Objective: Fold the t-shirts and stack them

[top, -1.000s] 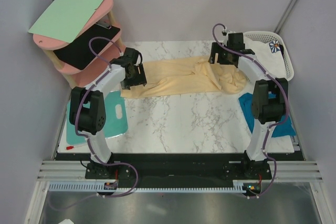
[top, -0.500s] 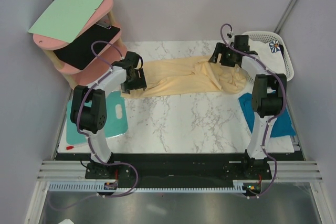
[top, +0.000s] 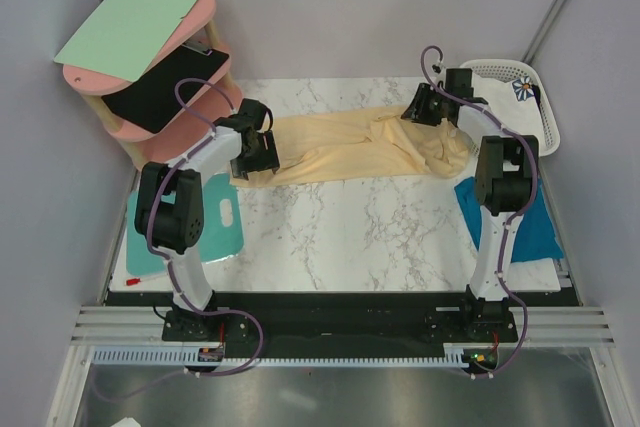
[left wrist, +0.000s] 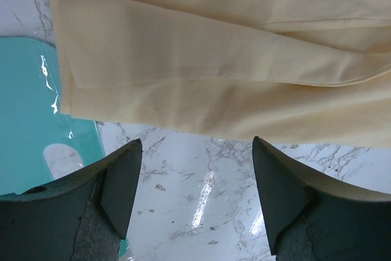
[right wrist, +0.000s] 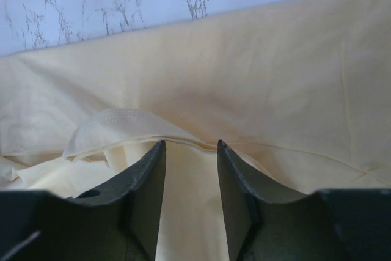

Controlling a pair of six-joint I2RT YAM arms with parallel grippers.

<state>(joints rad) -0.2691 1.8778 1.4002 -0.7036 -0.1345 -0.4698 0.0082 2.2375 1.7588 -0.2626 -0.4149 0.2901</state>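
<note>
My left fingers [left wrist: 197, 145] gape wide just short of the limp yellow t-shirt [left wrist: 214, 59], my right fingers [right wrist: 190, 146] narrow astride a fold worth pinching.

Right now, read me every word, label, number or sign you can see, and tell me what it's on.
None: no readable text in any view.
The pale yellow t-shirt, teal-blue t-shirt, turquoise board, green clipboard and black clipboard are plain.
The white shirt in the basket shows only a flower print, no letters.
</note>
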